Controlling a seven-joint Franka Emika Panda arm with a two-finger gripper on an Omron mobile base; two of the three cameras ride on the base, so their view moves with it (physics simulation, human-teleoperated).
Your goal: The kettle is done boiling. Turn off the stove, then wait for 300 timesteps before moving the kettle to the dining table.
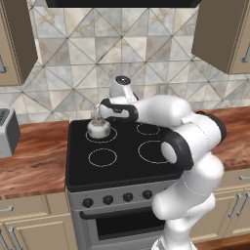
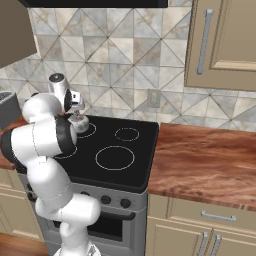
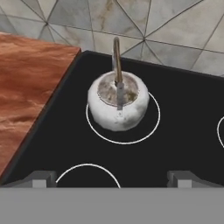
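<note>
- The gripper hangs over the stove, its fingertips spread wide with nothing between them, touching nothing.
- Just ahead, the kettle sits upright on the back-left burner ring, wire handle standing up.
- A wood counter adjoins the stove's left edge.
- No readable writing anywhere.

Flat, even light in a rendered kitchen
No glare or hard shadows; low-resolution edges look soft, especially the kettle up close.
</note>
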